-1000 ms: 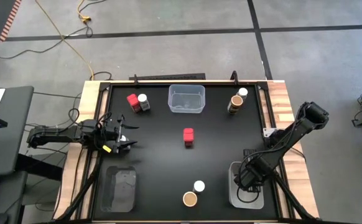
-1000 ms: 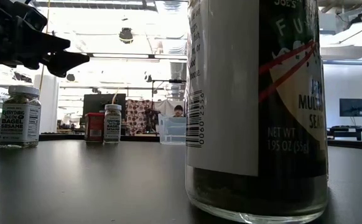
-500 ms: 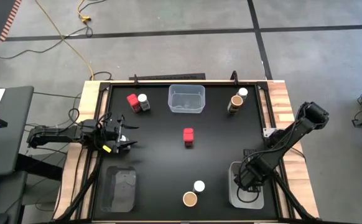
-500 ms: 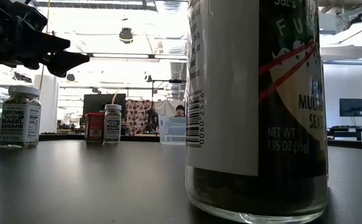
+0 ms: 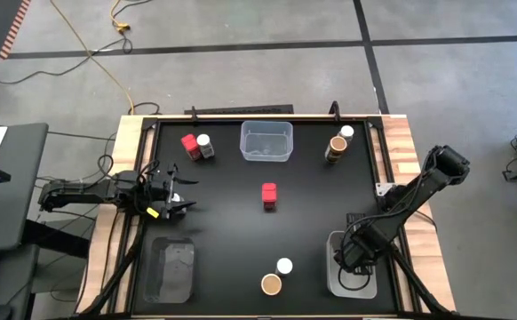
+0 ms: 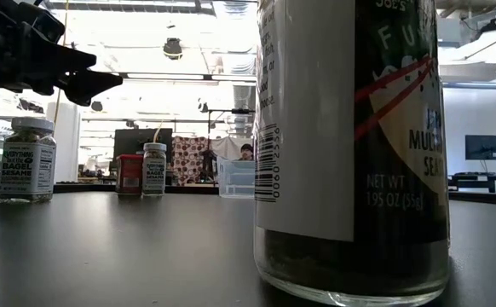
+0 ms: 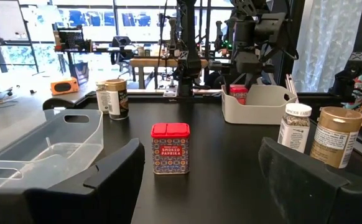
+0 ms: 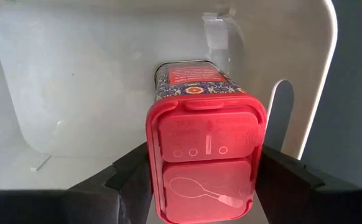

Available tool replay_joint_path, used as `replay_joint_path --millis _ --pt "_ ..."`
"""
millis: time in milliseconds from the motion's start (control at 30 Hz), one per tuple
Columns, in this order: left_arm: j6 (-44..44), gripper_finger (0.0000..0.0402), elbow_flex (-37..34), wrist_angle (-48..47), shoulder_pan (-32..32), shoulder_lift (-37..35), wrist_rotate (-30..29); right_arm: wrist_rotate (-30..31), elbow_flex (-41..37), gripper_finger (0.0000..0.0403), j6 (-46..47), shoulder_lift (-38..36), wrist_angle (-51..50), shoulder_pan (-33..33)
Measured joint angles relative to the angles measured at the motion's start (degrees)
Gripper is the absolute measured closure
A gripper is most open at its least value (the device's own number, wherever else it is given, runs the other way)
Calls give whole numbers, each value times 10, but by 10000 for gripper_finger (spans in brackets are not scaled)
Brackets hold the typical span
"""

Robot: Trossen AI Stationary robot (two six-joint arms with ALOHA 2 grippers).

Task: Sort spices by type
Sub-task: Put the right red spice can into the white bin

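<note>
Left claw (image 5: 180, 197): hovered above the counter's left edge, fingers apart, nothing between them; its own view looked across at the centre tin.
Left bin (image 5: 170, 269): clear, at the near-left corner of the counter (image 5: 232, 231); contents could not be told.
Far-left pair: a red tin (image 5: 188, 143) and a white-lidded jar (image 5: 204, 146), just beside each other near the far edge.
Far bin (image 5: 266, 142): clear, rectangular, at the far middle of the counter; looked bare from above.
Centre tin (image 5: 269, 196): red-lidded paprika tin, upright and alone in the middle of the counter, well apart from the rest.
Near pair: a white-lidded jar (image 5: 284, 266) and a tan-lidded jar (image 5: 271, 284), side by side near the front edge.
Far-right pair: a tan-lidded jar (image 5: 337, 148) with a white-lidded jar (image 5: 346, 133) just behind it, touching or nearly so.
Right bin (image 5: 352, 269): pale tray at the near-right corner.
Right claw (image 8: 204, 180): lowered over the right bin, fingers clamped on either side of a held red tin (image 8: 206, 155), lid toward the wrist camera, its base down inside the bin; whether it touched the bin floor could not be told.
</note>
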Motion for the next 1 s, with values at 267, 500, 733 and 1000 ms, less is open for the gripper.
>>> replay_joint_path --millis 267,500,733,1000 --pt "0 98 0 0 0 0 0 0 0 137 2 0 -3 0" --pt "0 98 0 0 0 0 0 4 0 137 36 0 -5 -10" --pt "0 98 0 0 0 0 0 6 0 137 24 0 -5 -26" --pt "0 98 0 0 0 0 0 7 0 137 11 0 -5 -26"
